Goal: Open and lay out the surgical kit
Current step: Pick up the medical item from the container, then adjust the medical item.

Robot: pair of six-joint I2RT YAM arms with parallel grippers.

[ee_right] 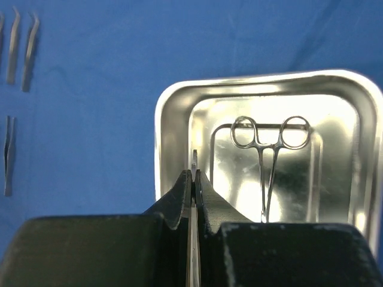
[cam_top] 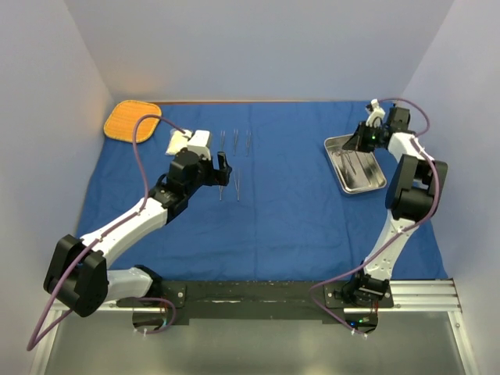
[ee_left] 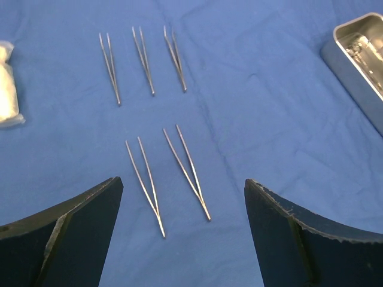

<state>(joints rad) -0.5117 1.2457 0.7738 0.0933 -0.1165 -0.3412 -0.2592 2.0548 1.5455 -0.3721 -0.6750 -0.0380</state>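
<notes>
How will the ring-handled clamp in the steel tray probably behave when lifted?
The clamp looks like thin steel: probably stiff and light. Its polished surface may slip in a grip, and it could slide on the tray if nudged.

The blue cloth wrap [cam_top: 297, 219] is matt, softly creased fabric; the steel tray [ee_right: 164, 119] near its far right corner is mirror-glossy, like the ring-handled clamp [ee_right: 266, 179] inside. The slim forceps [ee_left: 143, 60] are smooth bright metal, the gauze pack [ee_left: 5, 84] is white under clear shiny film, and the left gripper [ee_left: 182, 188] has fingers [ee_left: 281, 233] of matt dark plastic, chipped pale at the edges.
</notes>
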